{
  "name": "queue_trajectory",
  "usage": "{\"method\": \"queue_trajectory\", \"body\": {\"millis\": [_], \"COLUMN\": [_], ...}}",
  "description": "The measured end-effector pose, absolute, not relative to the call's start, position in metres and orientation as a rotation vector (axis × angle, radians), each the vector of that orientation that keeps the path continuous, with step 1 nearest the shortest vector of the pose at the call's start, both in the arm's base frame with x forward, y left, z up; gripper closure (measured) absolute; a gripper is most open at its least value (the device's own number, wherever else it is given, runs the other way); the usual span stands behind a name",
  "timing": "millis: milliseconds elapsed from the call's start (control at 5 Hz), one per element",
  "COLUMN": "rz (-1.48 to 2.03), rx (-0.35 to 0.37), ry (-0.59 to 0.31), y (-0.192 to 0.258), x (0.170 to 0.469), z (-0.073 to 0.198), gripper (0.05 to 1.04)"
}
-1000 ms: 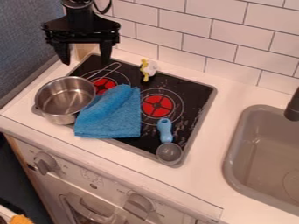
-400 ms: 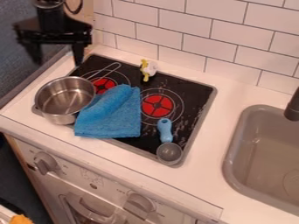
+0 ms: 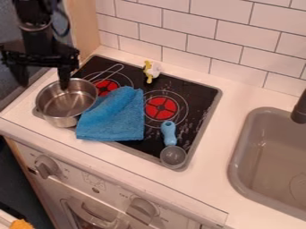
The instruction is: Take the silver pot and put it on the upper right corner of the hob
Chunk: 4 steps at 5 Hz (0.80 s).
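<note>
Now lower, gripper [image 3: 43,86] spread wide, near the unmoved silver pot [image 3: 67,105]

The white desk [image 3: 210,172] bears a black hob [image 3: 194,91]; on it lie the silver pot [image 3: 64,106], blue cloth [image 3: 116,120], blue-handled scoop [image 3: 170,136] and what looks like a toy [image 3: 153,70].

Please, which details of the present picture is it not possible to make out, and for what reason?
All in the camera view:
- Part of the hob: under the blue cloth.
- Silver pot's far rim: partly behind the gripper.
- Sink and tap: cut by right edge.
- Orange thing: cut by bottom edge.
- White-and-yellow object: too small.
</note>
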<state>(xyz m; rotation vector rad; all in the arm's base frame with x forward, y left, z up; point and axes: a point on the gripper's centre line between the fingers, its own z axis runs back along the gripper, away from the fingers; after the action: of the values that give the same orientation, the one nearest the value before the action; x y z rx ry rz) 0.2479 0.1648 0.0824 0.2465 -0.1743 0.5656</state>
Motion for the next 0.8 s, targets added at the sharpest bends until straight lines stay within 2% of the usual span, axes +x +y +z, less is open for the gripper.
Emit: {"method": "queue_trajectory", "body": {"millis": [200, 600, 800], "rz": [0.583, 0.650, 0.645], "rx": [0.251, 0.174, 0.156], "ry": [-0.144, -0.178, -0.172], "y": [0.172, 0.191, 0.196], "x": [0.237, 0.234, 0.241], "z": [0.072, 0.050, 0.040], "gripper": [0.082, 0.083, 0.083]}}
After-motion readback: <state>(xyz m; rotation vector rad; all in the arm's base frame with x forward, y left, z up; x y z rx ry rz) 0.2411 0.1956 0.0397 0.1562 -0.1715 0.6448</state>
